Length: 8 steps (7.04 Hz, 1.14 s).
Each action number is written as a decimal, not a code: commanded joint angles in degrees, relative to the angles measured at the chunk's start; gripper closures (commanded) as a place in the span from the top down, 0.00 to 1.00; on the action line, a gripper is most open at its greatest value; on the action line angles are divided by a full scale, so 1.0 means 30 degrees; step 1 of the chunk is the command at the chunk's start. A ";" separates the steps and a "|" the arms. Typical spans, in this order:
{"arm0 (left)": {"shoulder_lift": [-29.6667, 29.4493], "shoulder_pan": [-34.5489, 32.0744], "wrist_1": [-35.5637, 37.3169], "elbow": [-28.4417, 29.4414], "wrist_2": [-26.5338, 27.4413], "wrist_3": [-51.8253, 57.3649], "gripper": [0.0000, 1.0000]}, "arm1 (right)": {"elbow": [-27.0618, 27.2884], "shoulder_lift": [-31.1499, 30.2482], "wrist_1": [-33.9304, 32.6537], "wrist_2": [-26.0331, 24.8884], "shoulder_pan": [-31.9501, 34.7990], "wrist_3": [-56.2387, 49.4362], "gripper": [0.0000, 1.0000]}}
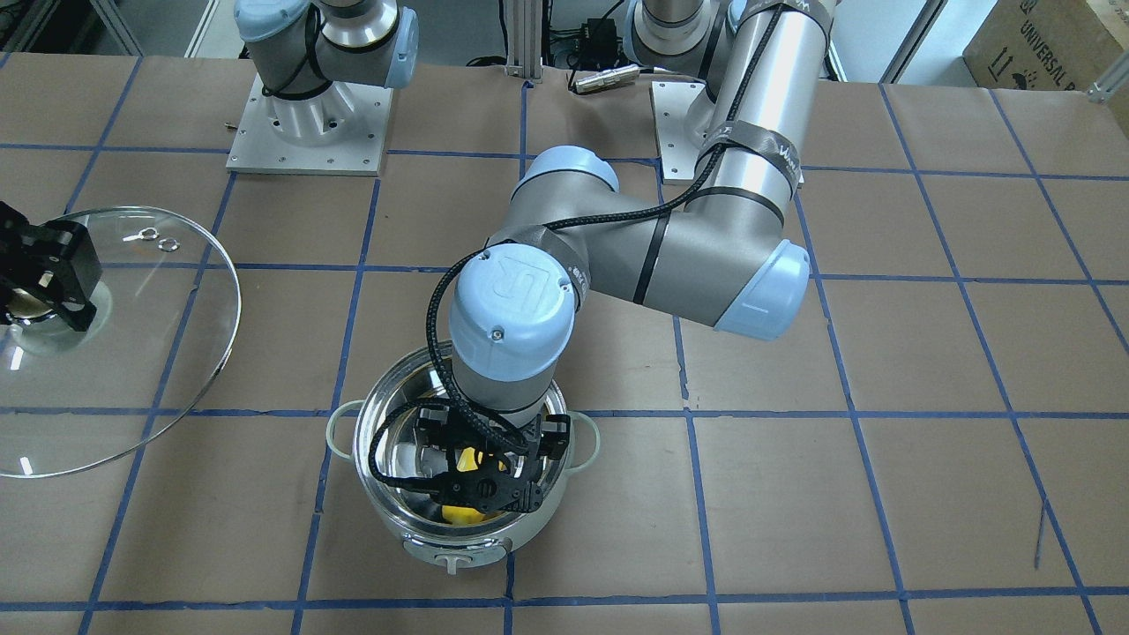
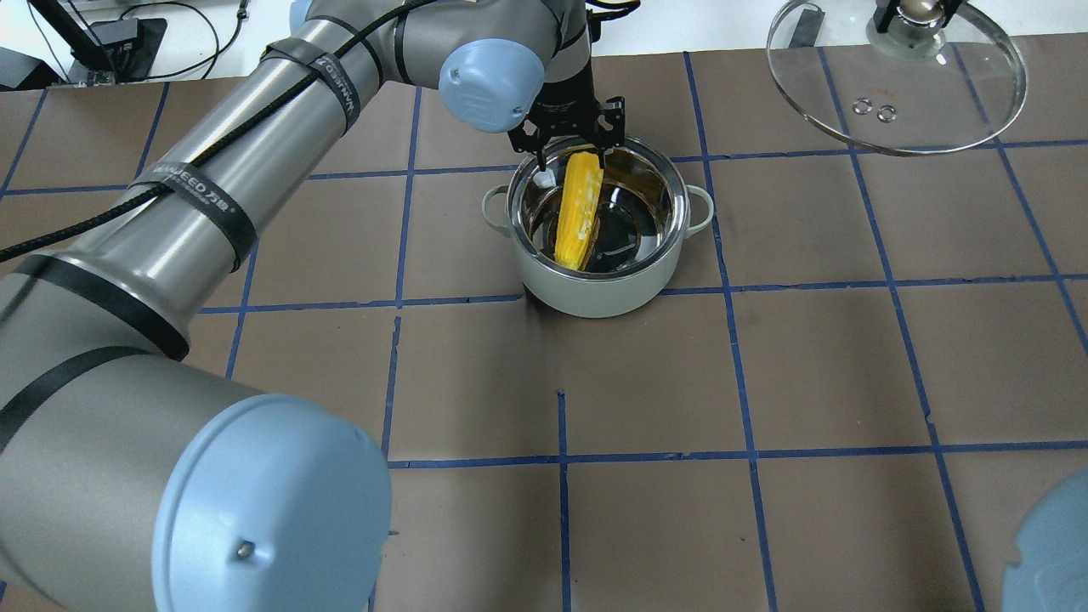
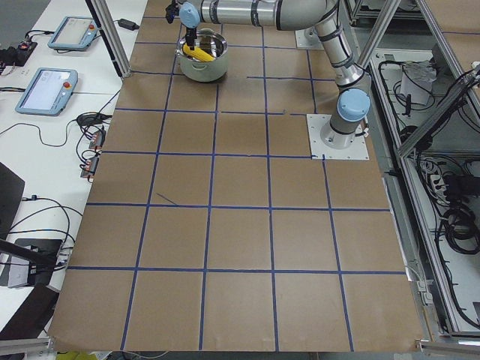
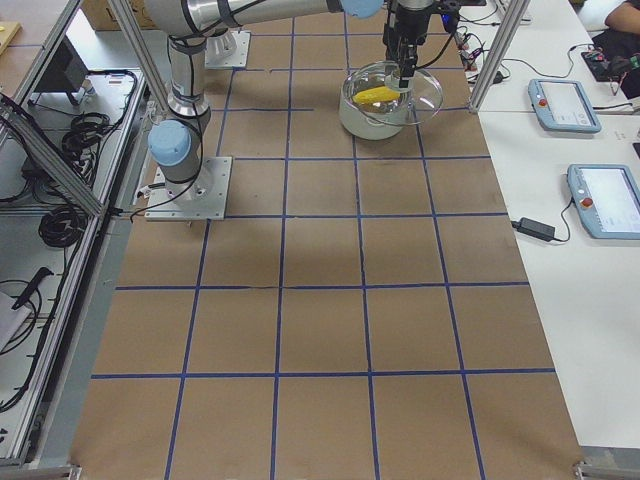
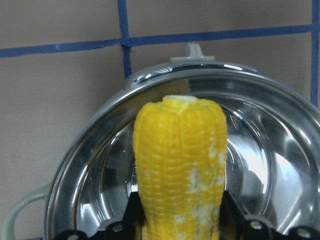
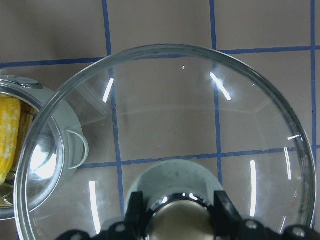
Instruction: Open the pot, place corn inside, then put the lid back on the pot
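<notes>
The pale mint pot (image 2: 595,293) stands open on the table, steel inside showing. My left gripper (image 2: 568,144) hangs over its far rim, letting go of the yellow corn (image 2: 578,208), which slants down into the pot. In the left wrist view the corn (image 5: 182,165) sits between both fingers (image 5: 132,215) above the pot's rim (image 5: 100,150). My right gripper (image 2: 918,10) is shut on the knob (image 6: 182,220) of the clear glass lid (image 2: 901,85), held tilted off to the pot's right. The front view shows the lid (image 1: 132,353), right gripper (image 1: 35,282) and pot (image 1: 459,547).
Brown paper with a blue tape grid covers the table. Both arm bases stand at the robot's edge, the right one's plate (image 1: 309,123) among them, and a small metal cylinder (image 1: 604,79) lies between them. A cardboard box (image 1: 1041,44) sits off the table's corner. Teach pendants (image 4: 565,100) lie on the side table.
</notes>
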 commanded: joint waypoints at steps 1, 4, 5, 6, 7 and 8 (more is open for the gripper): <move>0.1353 0.1249 -0.1571 -0.0429 -0.0044 0.0347 1.00 | 0.0230 -0.0131 0.0006 0.0021 0.0315 0.0198 0.13; 0.4543 0.4848 -0.3359 -0.1975 0.0159 0.5577 1.00 | 0.2389 0.0191 -0.2969 0.0110 0.2683 0.2913 0.13; 0.6208 0.5700 -0.3390 -0.3726 0.1176 0.6667 1.00 | 0.3297 0.0307 -0.4055 0.0110 0.3270 0.3562 0.13; 0.8487 0.6782 -0.3391 -0.5802 0.1969 0.7664 1.00 | 0.4206 0.0424 -0.4994 0.0168 0.3914 0.4032 0.13; 1.0801 0.7402 -0.3536 -0.7940 0.1919 0.7616 1.00 | 0.4882 0.0513 -0.5787 0.0168 0.4472 0.4588 0.13; 1.2130 0.7379 -0.3566 -0.8832 0.1948 0.7441 1.00 | 0.5237 0.0659 -0.6259 0.0168 0.5116 0.5261 0.13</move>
